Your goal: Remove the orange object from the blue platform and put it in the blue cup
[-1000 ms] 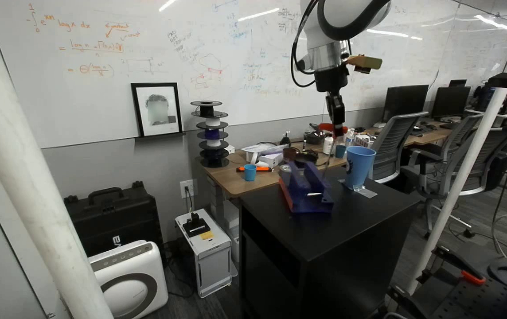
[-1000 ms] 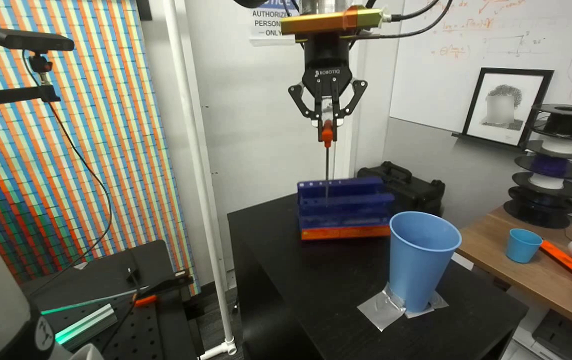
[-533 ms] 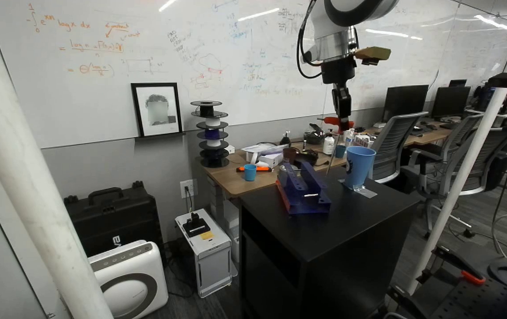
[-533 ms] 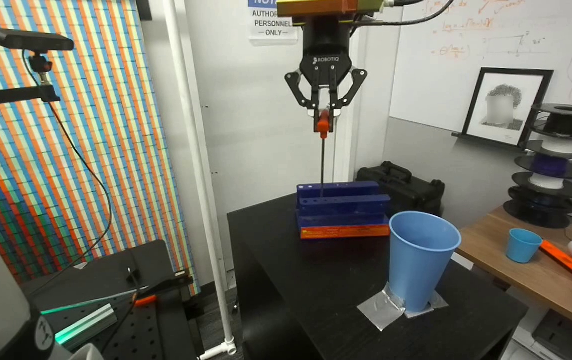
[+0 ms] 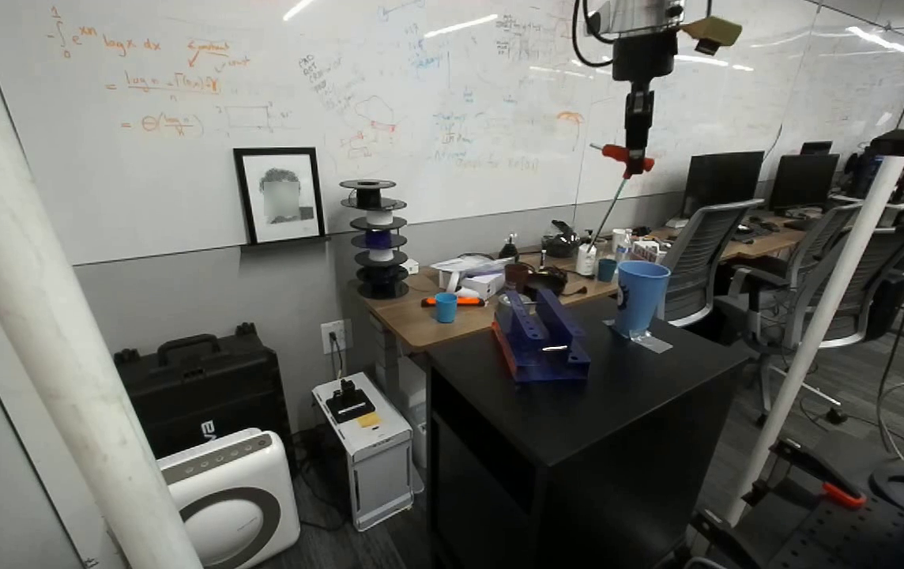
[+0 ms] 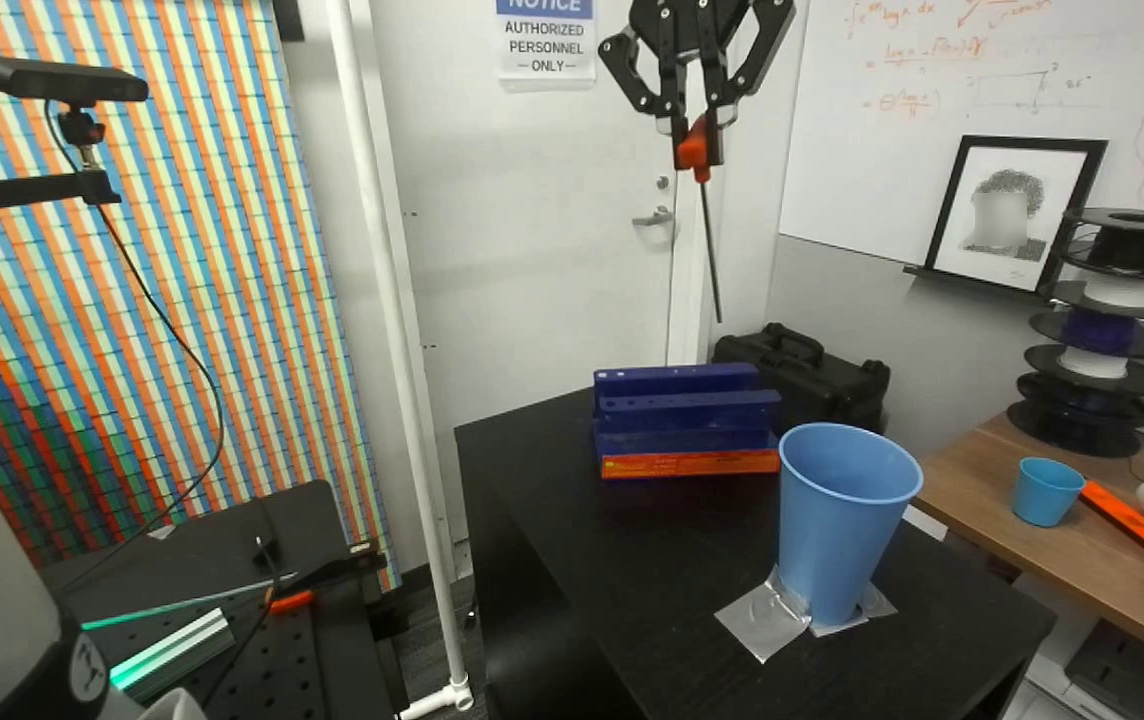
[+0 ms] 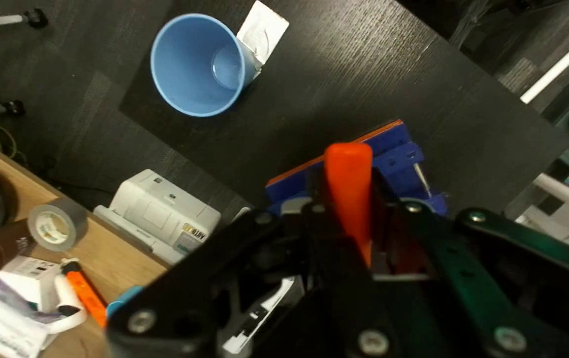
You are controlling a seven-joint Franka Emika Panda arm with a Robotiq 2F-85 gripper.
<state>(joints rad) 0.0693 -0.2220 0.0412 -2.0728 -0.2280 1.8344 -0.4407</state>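
Firmly, it seems, the tool (image 6: 699, 152) pinches the orange key (image 7: 351, 189) by its handle, the jaws drawn in until only the handle's thickness lies between them. That makes sense: the T-shaped handle is the broadest part to hold, and taking it there leaves the long thin shaft below, ready to enter the cup (image 6: 837, 545) tip first. The shaft leans rather than hanging plumb, so it could catch on the rim if lowered hastily. Lower down, apart from the shaft's tip, sits the platform (image 6: 687, 420), low and blocky, with holes along its ridges, presumably meant to stand such keys upright. The key is already off it, and holding it this high should help a long shaft pass over a tall rim. Near the platform, on the same counter (image 6: 672, 560), the cup stands mouth up, with silver tape (image 6: 762, 615) at its foot, likely so that a knock will not tip it. The key is not yet over it, so the next move calls for sideways travel, then a lowering. Farther out, on the desk (image 6: 972, 480), a smaller blue cup (image 6: 1047, 492) stands well apart, probably no part of the job.
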